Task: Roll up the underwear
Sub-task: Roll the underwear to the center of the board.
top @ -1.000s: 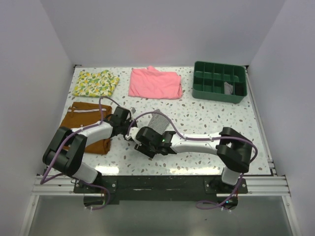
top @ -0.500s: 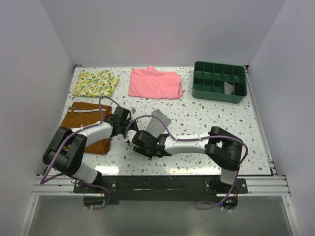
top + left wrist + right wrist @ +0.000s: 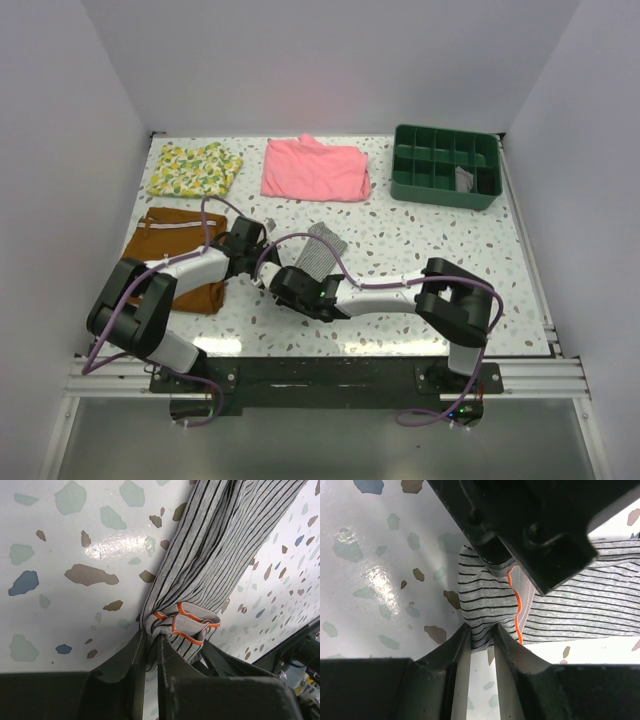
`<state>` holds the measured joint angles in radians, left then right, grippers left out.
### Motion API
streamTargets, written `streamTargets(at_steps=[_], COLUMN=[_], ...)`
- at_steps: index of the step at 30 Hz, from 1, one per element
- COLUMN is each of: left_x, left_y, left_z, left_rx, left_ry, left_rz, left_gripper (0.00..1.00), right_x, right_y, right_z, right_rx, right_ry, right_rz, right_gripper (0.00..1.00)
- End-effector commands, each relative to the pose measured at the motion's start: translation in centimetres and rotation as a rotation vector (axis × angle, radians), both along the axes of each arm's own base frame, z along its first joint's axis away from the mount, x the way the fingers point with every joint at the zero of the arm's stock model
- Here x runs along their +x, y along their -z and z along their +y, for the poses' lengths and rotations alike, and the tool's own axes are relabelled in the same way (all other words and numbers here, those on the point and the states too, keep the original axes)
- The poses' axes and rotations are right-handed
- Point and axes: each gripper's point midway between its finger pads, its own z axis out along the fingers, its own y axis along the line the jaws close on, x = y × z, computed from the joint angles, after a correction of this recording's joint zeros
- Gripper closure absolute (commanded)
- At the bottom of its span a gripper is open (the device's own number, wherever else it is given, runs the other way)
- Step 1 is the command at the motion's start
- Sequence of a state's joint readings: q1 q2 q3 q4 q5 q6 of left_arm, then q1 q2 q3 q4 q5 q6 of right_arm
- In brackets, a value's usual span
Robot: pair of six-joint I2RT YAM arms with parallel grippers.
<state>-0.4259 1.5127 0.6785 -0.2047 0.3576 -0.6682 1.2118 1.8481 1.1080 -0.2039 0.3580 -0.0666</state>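
The underwear (image 3: 320, 248), grey with fine dark stripes and an orange-edged waistband, lies stretched across the middle of the table. Its near-left end is gathered into a bunch (image 3: 187, 625). My left gripper (image 3: 150, 639) is shut on that bunch, with striped fabric squeezed between its fingers. My right gripper (image 3: 482, 632) comes in from the near side and is shut on the striped edge (image 3: 485, 600) beside the orange trim. In the top view the left gripper (image 3: 262, 262) and the right gripper (image 3: 282, 277) sit close together at that end. The left gripper's black body (image 3: 530, 520) fills the top of the right wrist view.
Rust-brown shorts (image 3: 172, 245) lie under the left arm. At the back lie a lemon-print cloth (image 3: 195, 167) and a pink folded garment (image 3: 315, 168). A green compartment tray (image 3: 445, 165) stands at the back right with a small grey item in it.
My right arm slid a little to the left and nearer, and its jaws closed on the underwear's edge. The left gripper kept its hold and its place.
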Motion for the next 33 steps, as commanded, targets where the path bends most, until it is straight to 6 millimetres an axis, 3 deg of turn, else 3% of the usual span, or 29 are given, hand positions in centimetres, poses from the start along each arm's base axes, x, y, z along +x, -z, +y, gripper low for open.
streamTargets(at_steps=[1,5,7,8,10,13,18,22,30,33], left_x=[-2.9,-2.4,-1.9,-1.3,-0.5,1.1,3.2,3.8,3.5,3.5], left_y=[2.5,2.1,1.7,0.9,0.0,-2.0,-5.4,-7.7,-7.4,-7.2], left_z=[2.3,2.6,3.1,3.1,3.8,5.3,7.8,7.9,6.3,5.9], left_rx=[0.117,0.127,0.146,0.140,0.145,0.156,0.146,0.108,0.024,0.006], left_ry=[0.014,0.002,-0.019,-0.031,-0.062,-0.140,-0.249,-0.262,-0.197,-0.174], left_rz=[0.102,0.083,0.053,0.018,-0.016,-0.081,-0.190,-0.257,-0.273,-0.277], left_gripper=[1.00,0.94,0.75,0.58,0.45,0.00,0.00,0.00,0.00,0.00], right_x=[-1.7,-2.8,-3.4,-3.7,-4.3,-5.3,-5.6,-5.4,-3.4,-3.5], right_y=[3.7,4.4,4.7,4.9,5.2,5.1,3.8,2.6,-0.9,-1.9], right_z=[-1.2,-1.5,-1.6,-1.6,-1.5,-0.9,-0.1,0.2,-0.2,-0.1], right_rx=[-0.029,-0.024,-0.021,-0.010,0.006,0.045,0.136,0.229,0.494,0.562], right_ry=[0.006,-0.011,-0.027,-0.009,-0.018,-0.040,-0.041,-0.033,0.025,0.023], right_rz=[0.099,0.149,0.181,0.205,0.257,0.342,0.451,0.549,0.770,0.877], right_gripper=[0.83,0.92,0.94,0.95,0.96,0.96,0.96,0.96,0.95,0.95])
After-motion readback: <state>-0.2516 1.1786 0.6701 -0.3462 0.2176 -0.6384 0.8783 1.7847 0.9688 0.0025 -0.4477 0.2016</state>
